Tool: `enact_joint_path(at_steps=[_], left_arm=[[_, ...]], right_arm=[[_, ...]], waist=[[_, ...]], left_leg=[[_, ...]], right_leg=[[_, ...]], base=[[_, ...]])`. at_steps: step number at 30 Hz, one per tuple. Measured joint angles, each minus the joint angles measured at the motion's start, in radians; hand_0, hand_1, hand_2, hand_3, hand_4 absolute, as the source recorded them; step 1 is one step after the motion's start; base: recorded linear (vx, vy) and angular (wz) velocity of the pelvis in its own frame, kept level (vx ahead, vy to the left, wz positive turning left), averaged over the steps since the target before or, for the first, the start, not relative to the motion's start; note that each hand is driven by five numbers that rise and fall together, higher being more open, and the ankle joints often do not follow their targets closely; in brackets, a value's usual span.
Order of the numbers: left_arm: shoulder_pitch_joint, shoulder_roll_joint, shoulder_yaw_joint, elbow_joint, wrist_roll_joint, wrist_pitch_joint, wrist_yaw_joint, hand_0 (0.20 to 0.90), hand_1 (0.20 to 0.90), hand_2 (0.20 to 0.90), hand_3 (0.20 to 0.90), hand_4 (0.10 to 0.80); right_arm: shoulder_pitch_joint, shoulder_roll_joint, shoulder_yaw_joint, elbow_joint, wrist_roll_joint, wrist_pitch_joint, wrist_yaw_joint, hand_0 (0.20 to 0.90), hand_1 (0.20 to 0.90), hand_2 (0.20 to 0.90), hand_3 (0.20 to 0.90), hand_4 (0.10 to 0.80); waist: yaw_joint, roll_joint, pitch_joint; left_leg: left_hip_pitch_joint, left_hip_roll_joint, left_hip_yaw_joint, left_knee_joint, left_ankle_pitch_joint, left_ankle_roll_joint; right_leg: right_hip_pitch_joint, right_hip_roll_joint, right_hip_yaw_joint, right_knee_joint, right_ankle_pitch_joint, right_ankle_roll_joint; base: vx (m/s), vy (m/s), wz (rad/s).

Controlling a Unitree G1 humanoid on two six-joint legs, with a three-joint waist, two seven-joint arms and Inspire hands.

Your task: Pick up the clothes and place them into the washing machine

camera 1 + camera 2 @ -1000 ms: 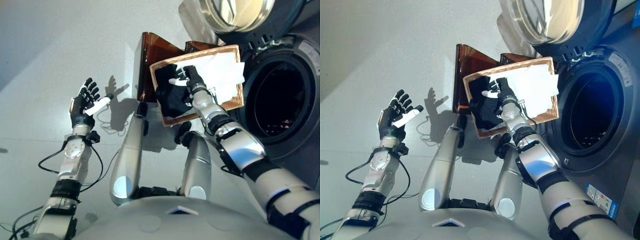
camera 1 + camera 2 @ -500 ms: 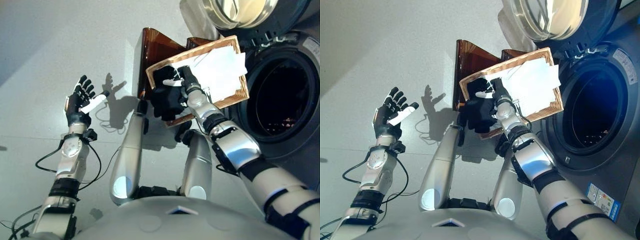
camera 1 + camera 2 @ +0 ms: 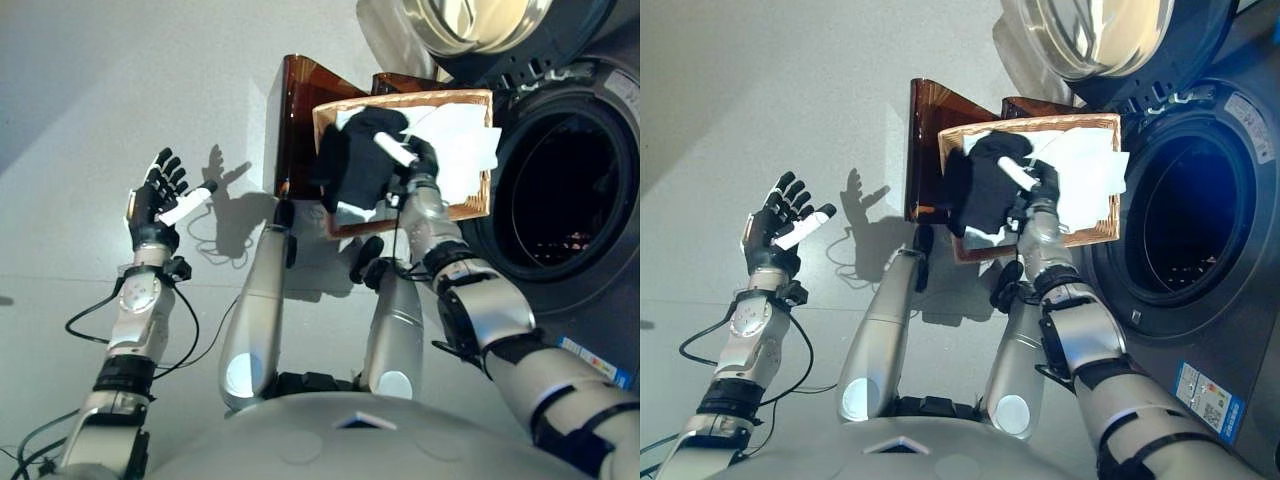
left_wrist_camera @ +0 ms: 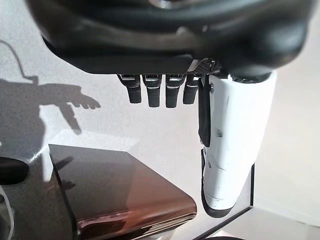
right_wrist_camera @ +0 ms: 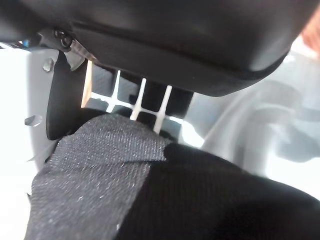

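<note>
My left hand (image 3: 152,203) hangs open, fingers spread, off to the left. My right hand (image 3: 412,162) grips the black garment (image 3: 358,160), fingers curled into it, above the wicker basket (image 3: 480,150) holding white clothes (image 3: 460,145), beside the washing machine (image 3: 570,190) on the right.

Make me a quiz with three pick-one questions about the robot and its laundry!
1. Where is the black cloth?
A. in the washer
B. in the right hand, over the basket
C. on the floor

2. What colour is the cloth left in the basket?
A. white
B. red
C. green

3. How is the washer door?
A. shut
B. open
C. missing

Answers:
1 B: the right hand has its fingers curled on the black cloth above the basket.
2 A: a white cloth lies inside.
3 B: the door is swung up and the dark drum shows.
The left hand is held up, open.
</note>
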Motion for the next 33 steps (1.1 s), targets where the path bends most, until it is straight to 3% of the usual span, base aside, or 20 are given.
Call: enact_joint_path(at_steps=[10, 21, 33], left_arm=[[-0.007, -0.001, -0.005, 0.044, -0.021, -0.001, -0.023, 0.9, 0.9, 0.9, 0.9, 0.8], [-0.009, -0.017, -0.018, 0.049, -0.056, -0.001, -0.055, 0.9, 0.9, 0.9, 0.9, 0.8], [0.029, -0.028, -0.097, 0.058, -0.072, -0.001, -0.056, 0.9, 0.9, 0.9, 0.9, 0.8]], right_arm=[[0.098, -0.04, -0.135, -0.043, 0.339, -0.077, 0.092, 0.2, 0.2, 0.2, 0.2, 0.3], [0.192, 0.108, -0.322, -0.156, 0.78, -0.184, 0.241, 0.2, 0.2, 0.2, 0.2, 0.3], [0.131, 0.113, -0.436, -0.191, 0.808, -0.347, 0.119, 0.2, 0.2, 0.2, 0.2, 0.3]], waist=[[-0.028, 0.001, 0.0], [-0.031, 0.021, -0.002], [-0.051, 0.084, -0.016]], left_leg=[[0.013, 0.005, 0.02, -0.003, 0.0, 0.001], [0.043, 0.006, 0.048, -0.01, -0.003, -0.004], [0.051, 0.006, 0.084, -0.022, 0.004, 0.001]], right_leg=[[-0.013, 0.0, 0.025, 0.021, -0.001, 0.0], [-0.015, -0.001, 0.062, 0.033, -0.001, -0.001], [-0.048, 0.001, 0.106, 0.052, 0.0, 0.001]], base=[[-0.005, -0.01, -0.04], [-0.014, -0.009, -0.05], [-0.01, -0.007, -0.05]])
